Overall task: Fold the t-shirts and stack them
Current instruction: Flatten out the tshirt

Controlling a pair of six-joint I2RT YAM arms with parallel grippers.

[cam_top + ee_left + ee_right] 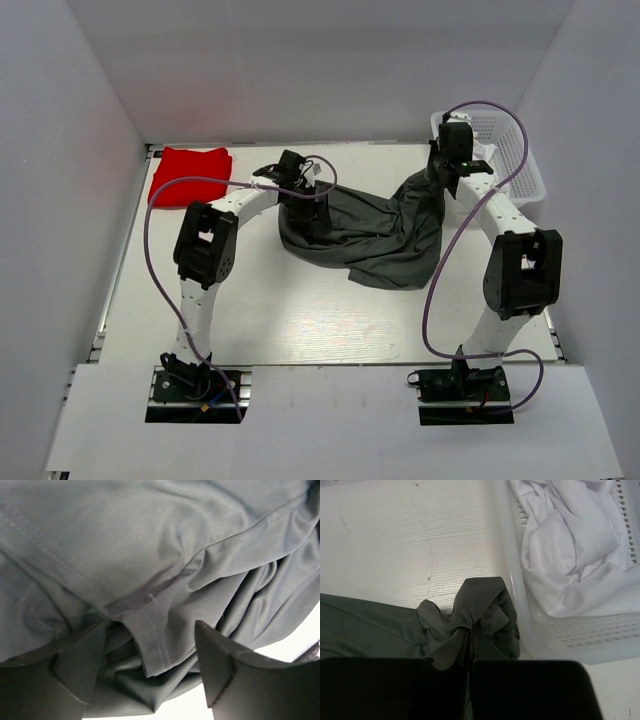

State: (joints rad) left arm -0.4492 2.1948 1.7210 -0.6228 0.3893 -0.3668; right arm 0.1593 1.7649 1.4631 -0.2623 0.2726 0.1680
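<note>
Spanning left-right, grey shirt [370,235] has right gripper [470,652] clamped on one end; left gripper [150,645] gapes astride the other.

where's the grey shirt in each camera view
Top external: grey shirt at mid-table, stretched between the two arms.
Left wrist: fills nearly the whole frame.
Right wrist: lower left, a bunched corner pinched in the right gripper.
Shared landmark: white basket, in the top and right wrist views only.
</note>
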